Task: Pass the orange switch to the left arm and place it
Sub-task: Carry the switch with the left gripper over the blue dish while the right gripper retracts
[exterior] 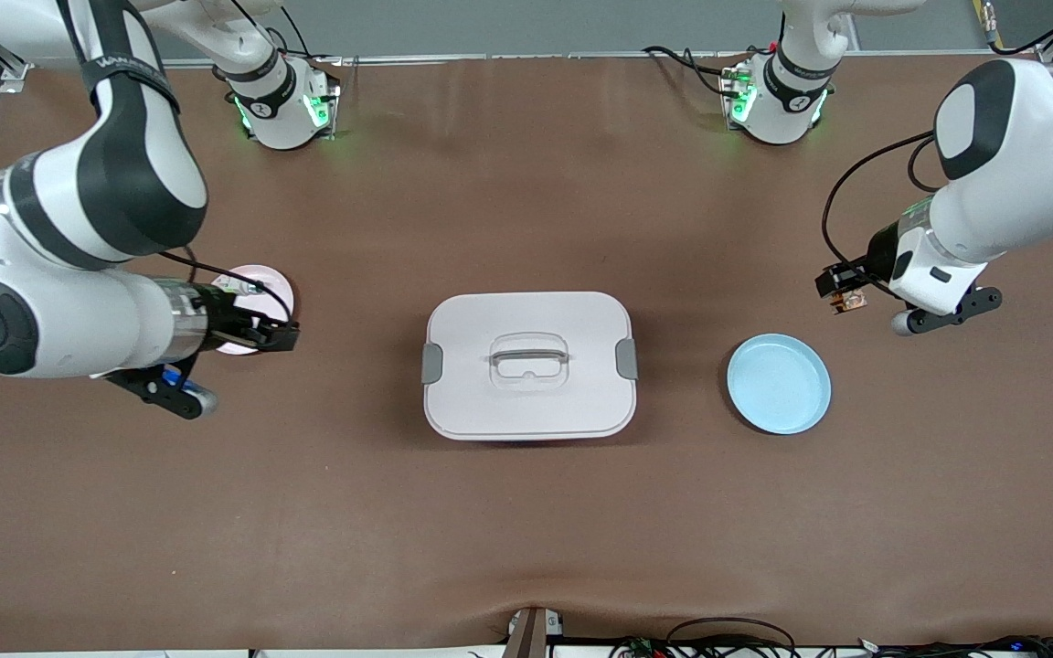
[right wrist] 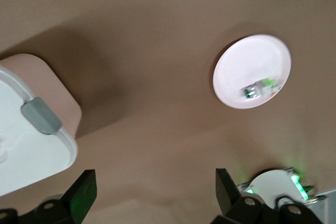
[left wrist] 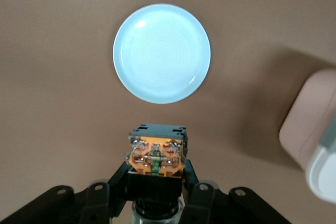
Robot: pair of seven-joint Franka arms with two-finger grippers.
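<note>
The left tool (exterior: 842,291) hangs over bare tabletop (exterior: 526,512) near the left arm's end, clenched on the orange switch (exterior: 848,301). In the front view the switch is only a tiny orange-black speck at the tool's tip; the left wrist view shows it properly (left wrist: 156,157): black body, orange face w/ metal contacts, pinched between two black fingers (left wrist: 119,178). The lower part of the switch is hidden by the tool itself.

The blue plate (exterior: 779,383) sits beside the box (exterior: 528,366), toward the left arm's end, and nearer the front camera than the spot under the left tool. In the left wrist view the plate (left wrist: 161,53) is fully seen and the box (left wrist: 315,140) is cut off at the frame edge, only a corner showing.

The right tool (exterior: 257,322) is over the pink plate (exterior: 263,276), covering approx. half of it in the front view. Its fingers (right wrist: 82,195) are spread apart, gripping nothing, and only their tips show in the right wrist view. That view shows the pink plate (right wrist: 252,71) whole, w/ a small white-and-green component (right wrist: 258,88) on it; details of that part are hard to make out. The box (right wrist: 31,135) is partly cut off there, one grey clip (right wrist: 41,117) visible.

The box stands mid-tabletop between the plates, lid on, touching neither.
</note>
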